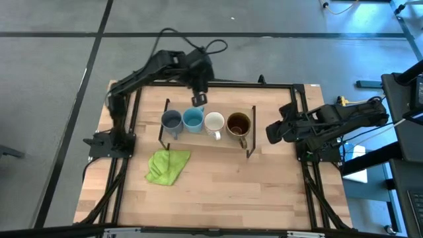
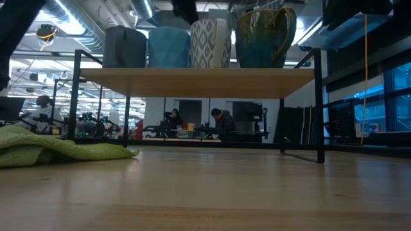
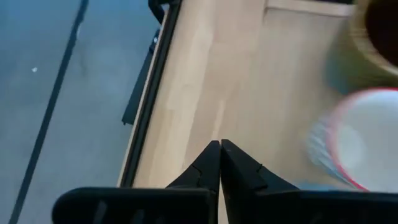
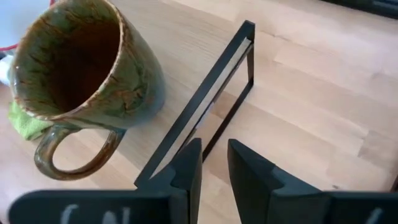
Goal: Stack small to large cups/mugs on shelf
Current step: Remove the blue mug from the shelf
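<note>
Four mugs stand upright in a row on the shelf (image 1: 201, 137), each resting on its base: grey-blue (image 1: 171, 119), light blue (image 1: 193, 119), white (image 1: 214, 122) and the larger brown one (image 1: 238, 123). In the low view they show on the board (image 2: 199, 82), the brown mug (image 2: 264, 38) at the right end. My left gripper (image 1: 198, 99) hangs shut above the shelf's far edge, near the light blue mug, touching nothing. My right gripper (image 4: 214, 163) stands open past the shelf's right wire end (image 4: 205, 106), clear of the brown mug (image 4: 81, 68).
A crumpled green cloth (image 1: 166, 166) lies on the table in front of the shelf's left end. Black frame rails (image 1: 129, 132) run along the table's left and right sides. Bare wood (image 1: 244, 192) spreads across the table's near half.
</note>
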Controlling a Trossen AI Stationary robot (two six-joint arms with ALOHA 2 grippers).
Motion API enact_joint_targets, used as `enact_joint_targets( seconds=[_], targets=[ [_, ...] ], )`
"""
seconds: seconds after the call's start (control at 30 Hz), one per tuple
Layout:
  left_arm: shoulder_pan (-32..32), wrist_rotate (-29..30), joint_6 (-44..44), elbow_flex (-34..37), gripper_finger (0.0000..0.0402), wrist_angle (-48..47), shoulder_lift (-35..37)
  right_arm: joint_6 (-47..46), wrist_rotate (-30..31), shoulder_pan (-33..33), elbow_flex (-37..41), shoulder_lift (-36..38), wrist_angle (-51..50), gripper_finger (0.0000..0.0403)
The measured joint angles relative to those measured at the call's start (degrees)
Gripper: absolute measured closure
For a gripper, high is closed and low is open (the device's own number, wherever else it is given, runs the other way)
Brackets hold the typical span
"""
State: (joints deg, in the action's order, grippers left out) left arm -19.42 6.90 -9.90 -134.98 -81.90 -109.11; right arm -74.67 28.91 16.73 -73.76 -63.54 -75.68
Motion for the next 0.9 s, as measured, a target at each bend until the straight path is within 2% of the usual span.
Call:
enact_joint_targets(
  seconds=[0.1, 0.17, 0.3, 0.47, 0.53, 0.67, 0.73, 0.83, 0.9],
  targets=[
    [1.59, -0.08, 1.83, -0.09, 0.0398, -3.62, 3.56, 1.54, 0.1, -0.04, 0.0, 0.99, -0.06, 0.0324],
    [1.86, -3.5, 2.04, -0.11, 0.0395, -8.64, 4.89, 2.52, 0.17, -0.04, 0.0, 1.68, -0.09, 0.0324],
    [2.7, -7.57, 2.6, 1.33, 0.0379, -8.71, 5.37, 4.33, 1.49, -0.04, 0.0, 2.31, -0.07, 0.0324],
    [3.69, 3.69, -2.21, 1.11, 0.036, -7.97, 5.34, 4.46, 1.51, -0.04, 0.0, 2.46, 0.07, 0.0324],
    [4.37, 5.06, -6.81, 1.11, 0.0357, -7.81, 5.17, 4.46, 1.51, -0.04, 0.0, 2.46, 0.07, 0.0324],
    [6.36, 6.48, -2.65, 1.03, 0.036, -8.11, 5.4, 4.48, 1.53, -0.04, 0.0, 2.46, 0.08, 0.0324],
    [6.78, 5.3, -2.24, 1.03, 0.0363, -8.12, 5.34, 4.64, 1.61, -0.06, 0.0, 2.46, 0.07, 0.0324],
    [6.56, -0.34, 0.7, 1.03, 0.0369, -8.12, 5.34, 4.77, 2.17, -0.04, 0.0, 2.46, 0.04, 0.0325],
    [5.88, -1.27, 2.02, 1.39, 0.037, -8.1, 5.34, 4.9, 2.55, -0.07, 0.0, 2.46, 0.0, 0.0325]
  ],
)
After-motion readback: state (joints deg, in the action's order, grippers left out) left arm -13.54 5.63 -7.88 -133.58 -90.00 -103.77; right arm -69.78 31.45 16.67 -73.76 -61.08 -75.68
